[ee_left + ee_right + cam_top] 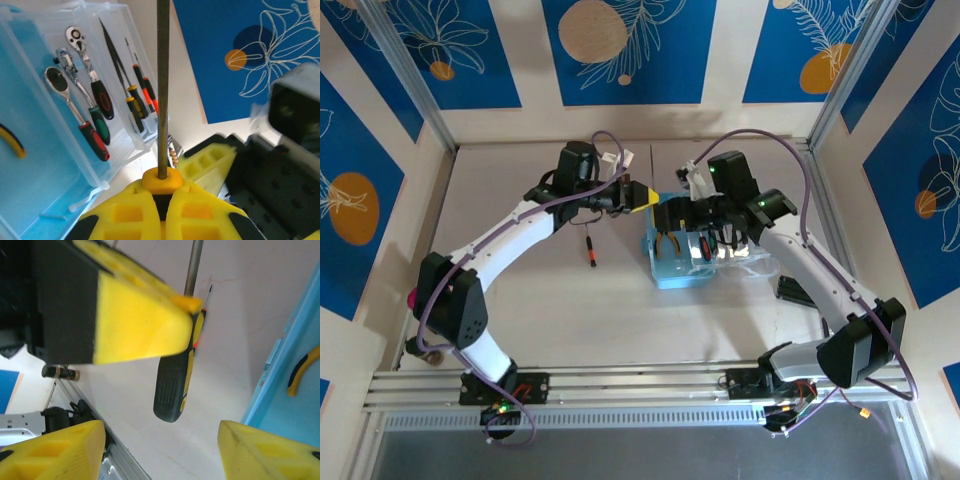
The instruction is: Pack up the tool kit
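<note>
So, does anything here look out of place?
Yes: a small red-handled screwdriver lies alone on the table, left of the blue case, not packed yet. A yellow-and-black screwdriver is pinched in the left fingers.

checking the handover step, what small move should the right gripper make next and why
Probably close the right gripper on the screwdriver handle. The left gripper is shut on the handle's shaft end. The black grip hangs free in the gap ahead of the right fingers, which stand open and clear of it, beside the case.
</note>
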Robot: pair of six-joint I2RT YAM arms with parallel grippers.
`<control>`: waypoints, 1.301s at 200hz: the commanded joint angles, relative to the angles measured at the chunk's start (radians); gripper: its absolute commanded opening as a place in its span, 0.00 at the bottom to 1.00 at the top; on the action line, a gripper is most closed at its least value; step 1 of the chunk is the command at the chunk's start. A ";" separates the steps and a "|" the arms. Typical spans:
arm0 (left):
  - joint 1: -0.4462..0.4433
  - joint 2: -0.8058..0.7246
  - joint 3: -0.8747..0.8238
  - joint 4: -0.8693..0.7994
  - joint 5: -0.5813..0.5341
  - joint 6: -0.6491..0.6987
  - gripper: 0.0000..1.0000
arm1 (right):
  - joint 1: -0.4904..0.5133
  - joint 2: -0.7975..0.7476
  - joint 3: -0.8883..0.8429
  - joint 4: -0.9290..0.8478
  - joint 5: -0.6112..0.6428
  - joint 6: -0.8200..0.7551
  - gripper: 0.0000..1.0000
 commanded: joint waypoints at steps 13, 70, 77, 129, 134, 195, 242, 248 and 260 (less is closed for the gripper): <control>-0.014 0.004 0.019 0.059 0.045 -0.025 0.00 | 0.028 0.029 0.007 0.024 -0.004 0.004 0.55; -0.034 0.004 0.000 0.076 0.071 -0.023 0.00 | 0.031 0.082 0.064 0.017 0.045 -0.002 0.41; -0.035 0.004 -0.003 0.081 0.075 -0.024 0.00 | 0.032 0.086 0.070 0.016 0.052 0.000 0.39; -0.049 0.012 -0.009 0.073 0.104 -0.014 0.00 | 0.031 0.082 0.083 0.007 0.088 -0.006 0.09; -0.048 0.013 -0.009 0.066 0.103 -0.010 0.00 | 0.031 0.081 0.083 0.002 0.093 -0.005 0.04; -0.040 0.010 0.050 -0.080 0.066 0.088 0.47 | -0.026 0.039 0.043 -0.062 0.113 -0.034 0.00; 0.076 -0.043 0.125 -0.370 -0.078 0.250 1.00 | -0.140 -0.004 0.013 -0.157 0.111 -0.079 0.00; 0.095 -0.054 0.123 -0.389 -0.090 0.262 1.00 | -0.151 -0.010 0.006 -0.166 0.108 -0.081 0.00; 0.137 -0.078 0.115 -0.437 -0.125 0.287 1.00 | -0.177 -0.016 -0.001 -0.189 0.115 -0.086 0.00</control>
